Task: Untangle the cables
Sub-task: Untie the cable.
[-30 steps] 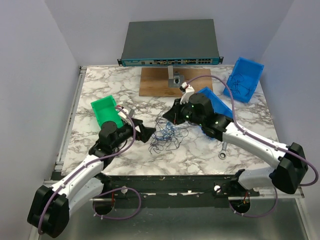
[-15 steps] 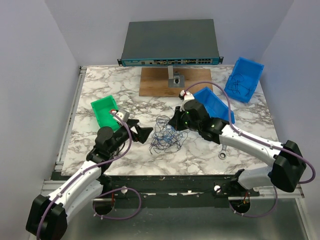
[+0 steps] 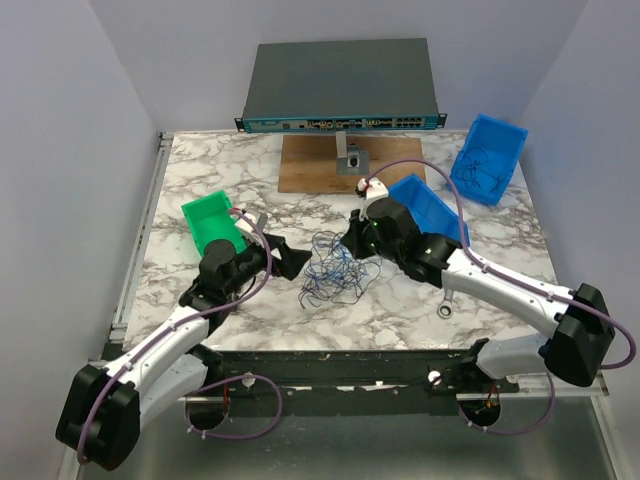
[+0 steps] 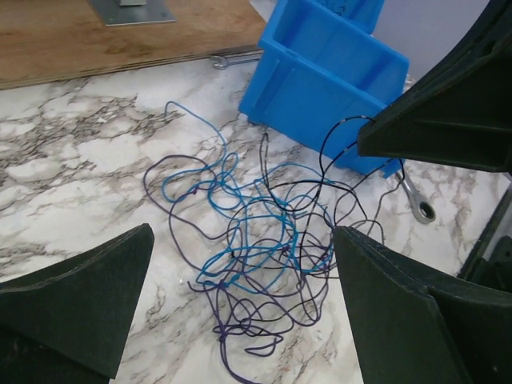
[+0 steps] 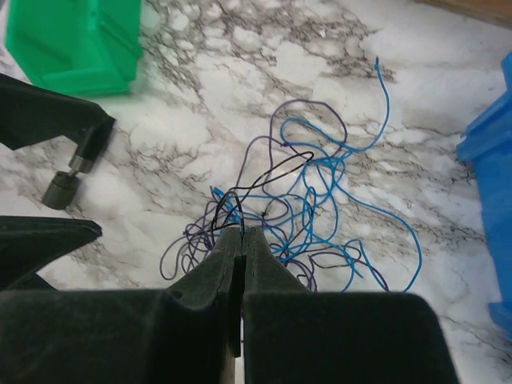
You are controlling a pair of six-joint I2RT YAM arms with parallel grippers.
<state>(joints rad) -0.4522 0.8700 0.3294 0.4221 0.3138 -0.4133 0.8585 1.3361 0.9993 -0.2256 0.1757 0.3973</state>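
Left tool (image 4: 243, 232), fingers spread wide apart, low over the marble desk (image 3: 400, 310) beside the green bin (image 3: 212, 222) — the cables (image 3: 335, 268), a loose blue, purple and black tangle, lying on the desk between both tools — right tool (image 5: 242, 234), pressed together on a black strand, near the blue bin (image 3: 430, 205).

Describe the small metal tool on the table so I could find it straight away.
On the marble table, find the blue bin nearer the middle, beside the tangle of wires. On the robot's side of that bin, close beside the right arm, lies a little wrench. Unlike the coloured bins and wires around it, it is bare silver metal with a ring at one end.
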